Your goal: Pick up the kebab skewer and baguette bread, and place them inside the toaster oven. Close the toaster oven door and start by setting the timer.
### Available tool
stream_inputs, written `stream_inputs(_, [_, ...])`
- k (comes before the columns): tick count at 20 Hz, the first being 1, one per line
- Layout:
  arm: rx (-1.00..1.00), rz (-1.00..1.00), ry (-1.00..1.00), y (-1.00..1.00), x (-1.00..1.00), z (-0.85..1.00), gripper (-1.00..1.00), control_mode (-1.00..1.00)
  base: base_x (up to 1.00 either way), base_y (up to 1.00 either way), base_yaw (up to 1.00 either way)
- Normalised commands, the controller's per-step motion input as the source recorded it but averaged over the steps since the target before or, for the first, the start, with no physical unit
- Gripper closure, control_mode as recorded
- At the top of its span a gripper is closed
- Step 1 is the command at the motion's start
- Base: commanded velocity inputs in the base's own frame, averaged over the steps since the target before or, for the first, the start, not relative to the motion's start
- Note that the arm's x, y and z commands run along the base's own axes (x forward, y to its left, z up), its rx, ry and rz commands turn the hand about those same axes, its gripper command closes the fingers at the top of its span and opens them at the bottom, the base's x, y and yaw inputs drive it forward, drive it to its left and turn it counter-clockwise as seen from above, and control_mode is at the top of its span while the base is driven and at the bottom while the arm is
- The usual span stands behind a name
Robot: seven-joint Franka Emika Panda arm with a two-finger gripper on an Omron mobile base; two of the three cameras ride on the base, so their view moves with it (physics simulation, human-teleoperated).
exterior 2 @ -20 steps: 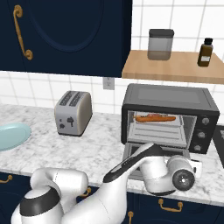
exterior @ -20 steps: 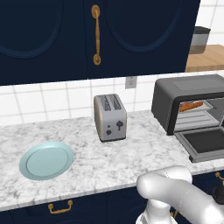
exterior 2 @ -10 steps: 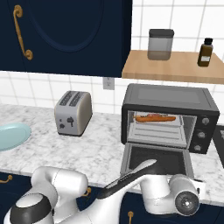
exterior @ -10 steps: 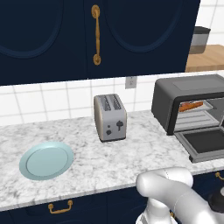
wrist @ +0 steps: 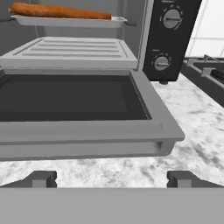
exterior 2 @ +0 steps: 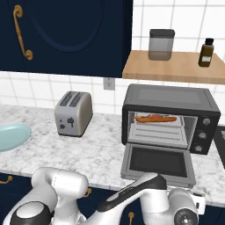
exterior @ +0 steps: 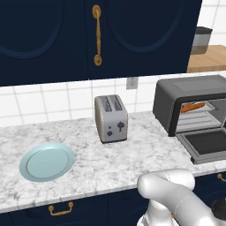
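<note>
The toaster oven (exterior 2: 171, 100) (exterior: 176, 99) stands at the counter's right end. The toaster oven door (wrist: 65, 103) (exterior 2: 158, 161) (exterior: 207, 143) hangs open and lies flat. On the upper rack rests the orange-brown baguette bread (wrist: 57, 11) (exterior 2: 156, 118) (exterior: 193, 107). I cannot tell the kebab skewer apart from it. My gripper (wrist: 113, 179) is open and holds nothing. It sits low at the counter's front edge, just before the door's bar handle (wrist: 83, 148). The dials (wrist: 171, 18) are on the oven's right panel.
A silver two-slot toaster (exterior: 111, 118) (exterior 2: 73, 113) stands mid-counter, with a pale blue plate (exterior: 47, 161) to its left. A wooden shelf (exterior 2: 176, 66) above the oven carries a jar (exterior 2: 161, 44) and a bottle (exterior 2: 206, 52). A stove edge (wrist: 205, 72) lies right of the oven.
The hand has drawn back from over the open door to the counter's front edge. The jaws stay open; the oven and food have not moved.
</note>
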Motion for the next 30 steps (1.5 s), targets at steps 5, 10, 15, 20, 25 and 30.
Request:
stream_inputs(5, [0.00,0.02,-0.01,-0.01,-0.07,-0.29,-1.00,-1.00,0.00,0.00,0.00])
stream_inputs(10, [0.01,0.03,-0.09,0.00,0.17,-0.01,-1.00,-1.00,0.00,0.00,0.00])
stream_inputs(15, [0.00,0.01,-0.01,0.01,0.24,-0.17,-1.00,-1.00,0.00,0.00,0.00])
stream_inputs(20, [0.00,0.00,0.00,0.00,0.00,-0.39,-1.00,-1.00,0.00,0.00,0.00])
stream_inputs(25, [0.00,0.00,0.00,0.00,0.13,-0.09,-1.00,-1.00,0.00,0.00,0.00])
stream_inputs(30, [0.00,0.00,0.00,0.00,0.17,0.00,-1.00,-1.00,0.00,0.00,0.00])
